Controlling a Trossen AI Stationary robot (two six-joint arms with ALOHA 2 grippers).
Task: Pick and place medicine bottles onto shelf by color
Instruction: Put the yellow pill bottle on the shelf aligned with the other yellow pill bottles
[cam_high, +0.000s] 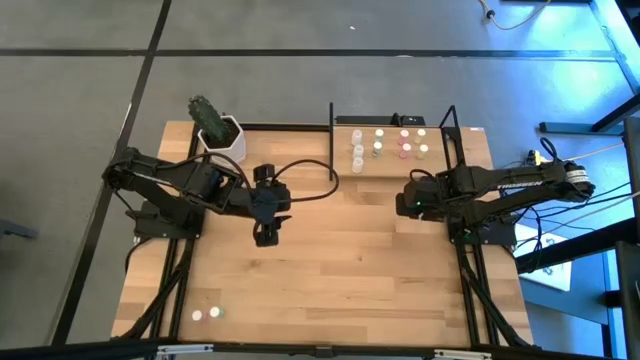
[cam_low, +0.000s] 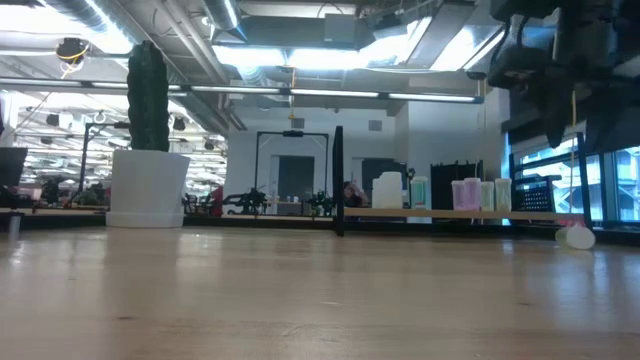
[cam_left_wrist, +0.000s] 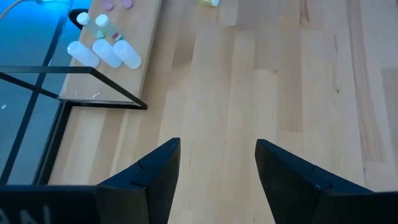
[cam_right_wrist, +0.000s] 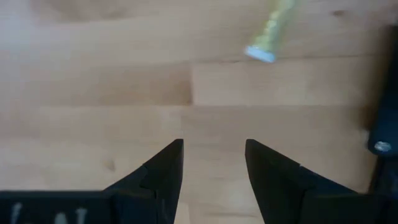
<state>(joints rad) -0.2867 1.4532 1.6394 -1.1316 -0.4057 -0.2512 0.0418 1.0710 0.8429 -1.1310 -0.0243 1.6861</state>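
The shelf (cam_high: 392, 150) stands at the table's far side, right of the middle. Several tiny medicine bottles (cam_high: 380, 143) stand on its board in rows, white, green, pink and yellowish in colour; they also show in the low view (cam_low: 466, 194) and the left wrist view (cam_left_wrist: 104, 52). Two more bottles (cam_high: 205, 314) stand near the table's near left corner. One yellowish bottle (cam_right_wrist: 268, 32) lies on its side on the tabletop ahead of my right gripper (cam_right_wrist: 212, 163), which is open and empty. My left gripper (cam_left_wrist: 217, 163) is open and empty above bare tabletop near the middle (cam_high: 268, 228).
A white hexagonal pot with a cactus (cam_high: 216, 130) stands at the far left, well to the left of the shelf's left upright (cam_high: 332, 140). A bottle (cam_low: 580, 237) lies on the table at the right in the low view. Bare tabletop (cam_high: 350, 270) spans the near middle.
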